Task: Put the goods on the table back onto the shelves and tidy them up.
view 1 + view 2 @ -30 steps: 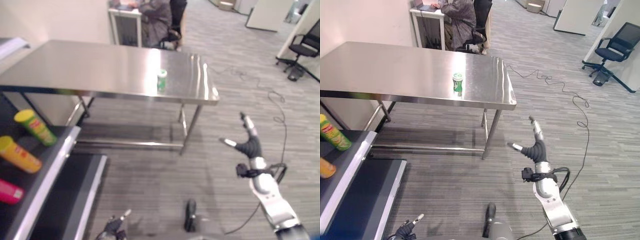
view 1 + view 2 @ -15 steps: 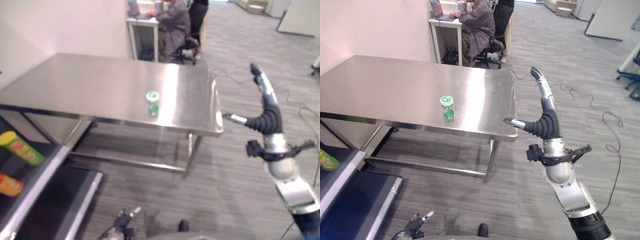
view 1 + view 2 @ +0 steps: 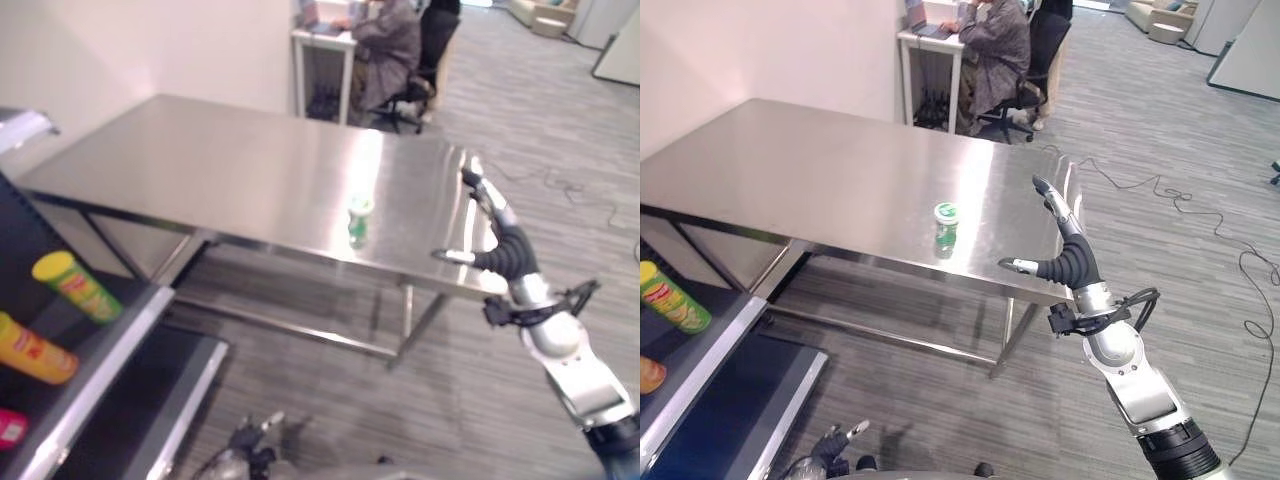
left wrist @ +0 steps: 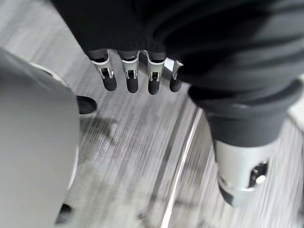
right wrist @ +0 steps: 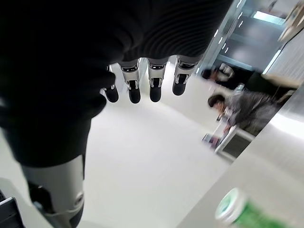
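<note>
A small green bottle with a white-and-green lid (image 3: pixel 359 218) stands upright near the front edge of the steel table (image 3: pixel 230 165). It also appears past my right hand in the right wrist view as the bottle (image 5: pixel 236 214). My right hand (image 3: pixel 1072 264) hovers open over the table's front right corner, to the right of the bottle and apart from it, fingers straight and thumb pointing at the bottle. My left hand (image 3: pixel 246 462) hangs low over the floor, its fingers (image 4: pixel 129 77) relaxed and holding nothing.
A dark shelf unit (image 3: pixel 105 375) stands at my left with a yellow-green tube (image 3: pixel 76 286), an orange tube (image 3: pixel 36 350) and a pink tube standing on it. A person (image 3: pixel 997 45) sits at a white desk behind the table. A cable (image 3: pixel 1160 190) lies on the floor at right.
The camera has swung, shifting the whole scene. My right hand has risen from beside the floor, then come down and in toward the table corner, nearer the bottle. The bottle stays put.
</note>
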You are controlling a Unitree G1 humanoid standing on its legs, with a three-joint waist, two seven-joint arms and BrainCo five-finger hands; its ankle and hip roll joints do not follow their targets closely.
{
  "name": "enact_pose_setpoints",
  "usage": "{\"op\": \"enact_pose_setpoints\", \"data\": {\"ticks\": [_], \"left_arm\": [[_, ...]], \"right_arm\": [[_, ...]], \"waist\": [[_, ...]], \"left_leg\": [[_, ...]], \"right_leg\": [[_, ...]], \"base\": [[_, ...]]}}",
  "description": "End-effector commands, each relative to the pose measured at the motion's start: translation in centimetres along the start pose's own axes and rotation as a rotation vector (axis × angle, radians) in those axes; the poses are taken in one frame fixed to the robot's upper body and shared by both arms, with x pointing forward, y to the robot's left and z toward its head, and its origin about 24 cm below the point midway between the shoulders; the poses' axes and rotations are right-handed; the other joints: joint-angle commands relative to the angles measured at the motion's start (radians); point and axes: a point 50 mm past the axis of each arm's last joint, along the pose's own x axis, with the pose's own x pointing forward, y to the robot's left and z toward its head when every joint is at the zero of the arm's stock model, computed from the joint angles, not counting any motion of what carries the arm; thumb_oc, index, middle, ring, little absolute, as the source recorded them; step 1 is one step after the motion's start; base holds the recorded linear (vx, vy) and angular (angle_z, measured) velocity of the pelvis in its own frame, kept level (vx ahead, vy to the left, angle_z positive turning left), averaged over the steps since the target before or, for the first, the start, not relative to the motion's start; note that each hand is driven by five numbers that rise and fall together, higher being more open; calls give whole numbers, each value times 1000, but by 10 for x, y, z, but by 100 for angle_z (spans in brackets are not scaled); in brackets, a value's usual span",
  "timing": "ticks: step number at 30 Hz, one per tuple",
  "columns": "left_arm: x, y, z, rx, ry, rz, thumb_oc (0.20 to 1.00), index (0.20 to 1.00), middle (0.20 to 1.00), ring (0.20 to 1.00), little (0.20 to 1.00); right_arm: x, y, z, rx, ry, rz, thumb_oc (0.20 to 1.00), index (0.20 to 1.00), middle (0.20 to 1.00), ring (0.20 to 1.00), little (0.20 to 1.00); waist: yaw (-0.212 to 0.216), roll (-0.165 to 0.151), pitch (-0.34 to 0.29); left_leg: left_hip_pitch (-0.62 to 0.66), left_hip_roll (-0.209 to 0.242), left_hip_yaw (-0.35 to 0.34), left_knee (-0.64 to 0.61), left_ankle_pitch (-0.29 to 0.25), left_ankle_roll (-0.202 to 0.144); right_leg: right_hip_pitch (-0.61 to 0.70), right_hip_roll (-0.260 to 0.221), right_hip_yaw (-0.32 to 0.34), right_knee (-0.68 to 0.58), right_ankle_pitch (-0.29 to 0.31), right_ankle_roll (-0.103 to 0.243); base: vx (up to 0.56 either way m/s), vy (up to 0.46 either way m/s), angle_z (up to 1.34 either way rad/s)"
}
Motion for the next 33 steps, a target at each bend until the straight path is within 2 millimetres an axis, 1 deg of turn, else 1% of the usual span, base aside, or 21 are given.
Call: {"op": "enact_pose_setpoints", "data": {"ticks": [1, 2, 4, 6, 8, 9, 10, 12, 13, 14, 15, 16, 18, 19, 21, 22, 24, 29, 30, 32, 33], "left_arm": [[-3, 4, -7, 47, -4, -13, 1000, 1000, 1000, 1000, 1000], [-3, 9, -8, 38, 1, 2, 1000, 1000, 1000, 1000, 1000], [-4, 14, -14, 41, 28, 11, 1000, 1000, 1000, 1000, 1000], [-5, 16, -17, 69, 33, -5, 1000, 1000, 1000, 1000, 1000], [-7, 19, -16, 98, 19, -29, 1000, 1000, 1000, 1000, 1000], [-7, 22, -15, 111, 11, -28, 1000, 1000, 1000, 1000, 1000], [-6, 22, -14, 127, 20, -29, 1000, 1000, 1000, 1000, 1000], [-6, 22, -14, 141, 25, -31, 1000, 1000, 1000, 1000, 1000], [-5, 24, -13, 175, 36, -26, 1000, 1000, 1000, 1000, 1000], [-4, 24, -13, 175, 35, -27, 1000, 1000, 1000, 1000, 1000], [-3, 21, -6, 204, 13, -40, 1000, 1000, 1000, 1000, 1000], [-3, 21, -6, 204, 13, -40, 1000, 1000, 1000, 1000, 1000], [-3, 19, -6, 236, 14, -61, 1000, 1000, 1000, 1000, 1000], [-3, 19, -6, 244, 16, -67, 1000, 1000, 1000, 1000, 1000], [-3, 20, -7, 237, 22, -71, 1000, 1000, 1000, 1000, 1000], [-3, 19, -7, 236, 21, -71, 1000, 1000, 1000, 1000, 1000], [-3, 18, -7, 217, 24, -82, 1000, 1000, 1000, 1000, 1000], [-3, 16, -12, 214, 40, -114, 1000, 1000, 1000, 1000, 1000], [-3, 16, -12, 206, 41, -117, 1000, 1000, 1000, 1000, 1000], [-3, 15, -12, 191, 46, -119, 1000, 1000, 1000, 1000, 1000], [-3, 15, -12, 190, 46, -119, 1000, 1000, 1000, 1000, 1000]], "right_arm": [[4, -11, 9, -79, -53, -43, 1000, 1000, 1000, 1000, 1000], [4, -11, 8, -95, -41, -48, 1000, 1000, 1000, 1000, 1000], [4, -9, 1, -119, -3, -40, 1000, 1000, 1000, 1000, 1000], [4, -8, -16, -113, 82, -17, 1000, 1000, 1000, 1000, 1000], [5, -12, -33, -242, 161, 23, 1000, 1000, 1000, 1000, 1000], [10, -17, -35, -309, 164, 21, 1000, 1000, 1000, 1000, 1000], [13, -27, -39, -334, 188, -11, 1000, 1000, 1000, 1000, 1000], [16, -30, -40, -367, 190, -13, 1000, 1000, 1000, 1000, 1000], [18, -39, -39, -389, 190, -18, 1000, 1000, 1000, 1000, 1000], [18, -39, -39, -389, 190, -18, 1000, 1000, 1000, 1000, 1000], [22, -47, -41, -413, 203, -14, 1000, 1000, 1000, 1000, 1000], [22, -47, -42, -414, 203, -14, 1000, 1000, 1000, 1000, 1000], [30, -57, -37, -435, 185, 0, 1000, 1000, 1000, 1000, 1000], [33, -59, -37, -431, 182, 5, 1000, 1000, 1000, 1000, 1000], [45, -64, -39, -434, 190, 35, 1000, 1000, 1000, 1000, 1000], [46, -64, -39, -434, 188, 36, 1000, 1000, 1000, 1000, 1000], [58, -63, -41, -396, 199, 77, 1000, 1000, 1000, 1000, 1000], [74, -62, -53, -368, 264, 163, 1000, 1000, 1000, 1000, 1000], [83, -59, -55, -381, 279, 205, 1000, 1000, 1000, 1000, 1000], [91, -52, -58, -374, 296, 255, 1000, 1000, 1000, 1000, 1000], [91, -52, -58, -374, 295, 256, 1000, 1000, 1000, 1000, 1000]], "waist": [[29, 42, -36], [30, 41, -34], [36, 36, -27], [42, 29, -14], [46, 29, -9], [48, 30, -5], [48, 28, -6], [51, 23, -7], [54, 14, -14], [54, 14, -13], [57, 4, -20], [57, 4, -20], [61, -5, -27], [62, -7, -30], [77, -23, -39], [76, -22, -38], [91, -37, -43], [112, -59, -48], [117, -65, -47], [122, -72, -47], [121, -72, -46]], "left_leg": [[48, 30, -10, -39, -63, -12], [51, 8, -2, -39, -71, -1], [67, -38, 7, -39, -97, 32], [94, -64, 34, -39, -115, 50], [108, -69, 50, -40, -124, 58], [108, -72, 46, -38, -126, 58], [107, -77, 35, -22, -133, 63], [105, -76, 31, -14, -135, 63], [110, -71, 21, -8, -140, 62], [110, -71, 20, -8, -140, 62], [110, -63, 10, -2, -141, 58], [110, -63, 9, -2, -141, 58], [111, -53, 0, 1, -141, 54], [112, -50, -3, 0, -141, 53], [115, -39, -12, -6, -139, 47], [115, -39, -12, -7, -139, 47], [120, -34, -16, -13, -138, 43], [128, -39, -14, -20, -141, 41], [131, -41, -11, -20, -143, 41], [138, -42, -8, -22, -145, 40], [138, -42, -8, -22, -145, 40]], "right_leg": [[-54, -142, 60, 30, 57, 121], [-59, -165, 59, 36, 81, 125], [-67, -201, 62, 46, 100, 135], [-81, -226, 55, 68, 132, 139], [-83, -218, 43, 82, 123, 131], [-83, -215, 53, 86, 139, 134], [-73, -208, 64, 86, 135, 136], [-71, -205, 65, 89, 134, 136], [-62, -200, 65, 91, 124, 138], [-61, -200, 64, 91, 123, 138], [-53, -194, 64, 101, 121, 139], [-53, -194, 63, 101, 121, 139], [-45, -186, 57, 105, 114, 141], [-42, -183, 51, 104, 111, 141], [-26, -178, 34, 95, 104, 142], [-25, -177, 33, 94, 104, 142], [-15, -178, 20, 83, 106, 146], [-9, -186, 17, 79, 122, 154], [-10, -189, 20, 82, 124, 154], [-8, -192, 22, 82, 125, 154], [-8, -192, 23, 82, 125, 154]], "base": [[-14, 487, 12], [-10, 449, -8], [-17, 262, -13], [-21, 181, -12], [11, 90, -37], [58, 55, -25], [43, 31, -1], [71, -7, 5], [89, -30, -3], [139, -59, 0], [68, -37, 4], [100, -53, 9], [68, -36, 12], [80, -38, 16], [51, -28, 11], [9, -12, 10], [8, 1, 13], [-3, 17, 3], [0, 0, 0], [-7, 16, 0], [0, 0, 0]]}}
